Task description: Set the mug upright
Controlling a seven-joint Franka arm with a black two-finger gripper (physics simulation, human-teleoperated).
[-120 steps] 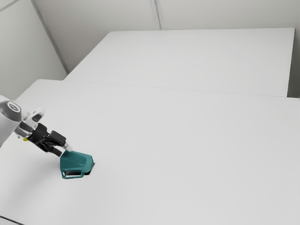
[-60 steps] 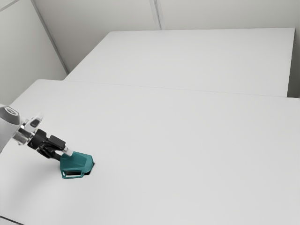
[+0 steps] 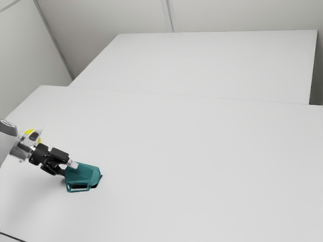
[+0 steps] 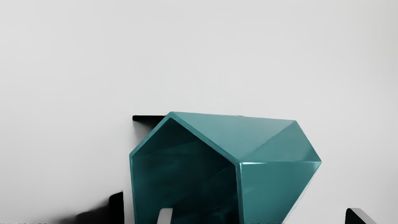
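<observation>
The white bench (image 3: 202,161) carried a glossy, faceted teal mug (image 3: 85,173) on its side, well apart from the far corner at the exterior view's left. The black gripper (image 4: 261,215) stood wide across the mug's wall, one finger (image 4: 165,216) at its mouth; gripping well probably meant squaring up, closing evenly, then turning it mouth-up slowly.

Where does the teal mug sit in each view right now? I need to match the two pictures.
Exterior view: the mug lies on its side toward the lower left, at the end of the gripper.
Wrist view: it lies ahead of the gripper, one fingertip overlapping its dark mouth, the other standing off beyond its outer wall.
Shared landmark: the gripper's pale fingertips, close to the mug in both.
</observation>
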